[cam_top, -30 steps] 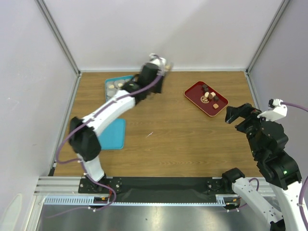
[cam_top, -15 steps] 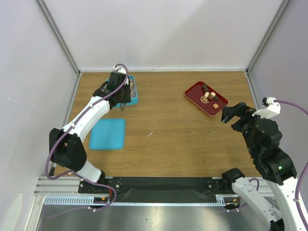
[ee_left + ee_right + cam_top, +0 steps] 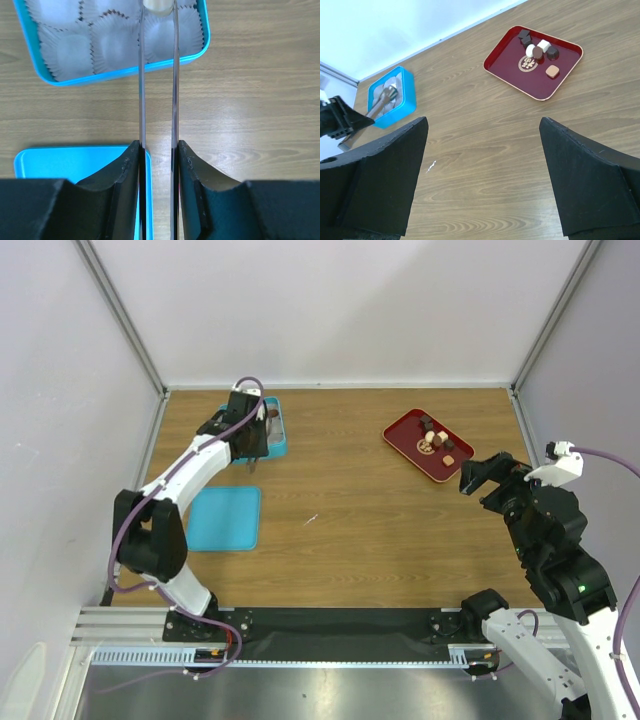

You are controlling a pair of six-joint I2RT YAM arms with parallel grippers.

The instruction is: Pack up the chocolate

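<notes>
Several chocolates (image 3: 537, 49), dark, cream and tan, lie on the red tray (image 3: 520, 75), also in the top view as chocolates (image 3: 436, 438) on the tray (image 3: 403, 437). My left gripper (image 3: 158, 147) is shut on long metal tongs (image 3: 174, 100). The tong blades reach over the blue box (image 3: 125, 75) of white paper cups (image 3: 110, 45). A cream chocolate (image 3: 158, 5) sits between the tong tips at the frame's top edge. From above, the left gripper (image 3: 250, 445) is at the box (image 3: 283, 440). My right gripper (image 3: 482, 175) hangs open and empty above bare wood, near the tray.
The blue lid (image 3: 226, 518) lies flat on the table near-left of the box, and its corner (image 3: 65, 162) shows under the left fingers. A small white scrap (image 3: 311, 519) lies mid-table. Walls close the left, back and right sides.
The left arm swung left from the back middle of the table to over the blue box, moving lower. The right arm shifted slightly left and stayed open.
</notes>
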